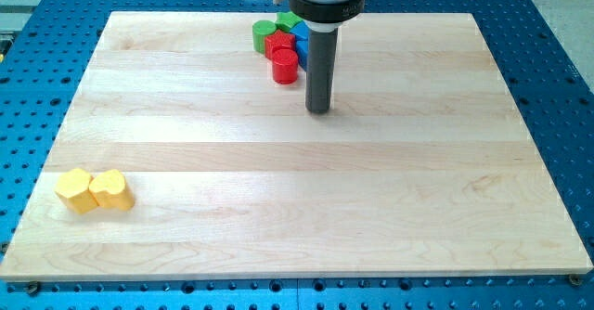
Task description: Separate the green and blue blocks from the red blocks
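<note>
Cluster sat at upper centre of frame: green cylinder, red blocks, blue block all touching. My tip, a bare rod holding nothing, stood just lower right. Blocks looked light, rigid, slide-prone; push green's flank low.

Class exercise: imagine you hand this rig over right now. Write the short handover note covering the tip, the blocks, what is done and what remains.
My tip rests on the board, just right of and below the cluster.
Red cylinder, second red block, green blocks and blue block still touch near the view's top.
Two yellow blocks sit bottom left.
Done: nothing separated.
Left: push green and blue away from red.
</note>
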Tool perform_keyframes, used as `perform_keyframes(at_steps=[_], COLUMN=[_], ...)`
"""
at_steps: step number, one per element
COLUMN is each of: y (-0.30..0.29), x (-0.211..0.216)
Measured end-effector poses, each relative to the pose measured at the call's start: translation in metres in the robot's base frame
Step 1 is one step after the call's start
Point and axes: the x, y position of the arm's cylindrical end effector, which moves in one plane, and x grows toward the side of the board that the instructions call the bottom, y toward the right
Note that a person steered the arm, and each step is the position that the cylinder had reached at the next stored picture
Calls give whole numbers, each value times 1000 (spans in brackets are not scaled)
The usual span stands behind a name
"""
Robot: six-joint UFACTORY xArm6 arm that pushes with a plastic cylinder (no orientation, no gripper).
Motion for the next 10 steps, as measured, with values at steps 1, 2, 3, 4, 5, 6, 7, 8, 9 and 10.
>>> perform_keyframes(at_steps=[1,2,3,4,5,6,7,8,9,10], y=[2,3,3,3,2,15,18,19,27,41], x=[0,0,0,5,17,18,20,19,12,-50])
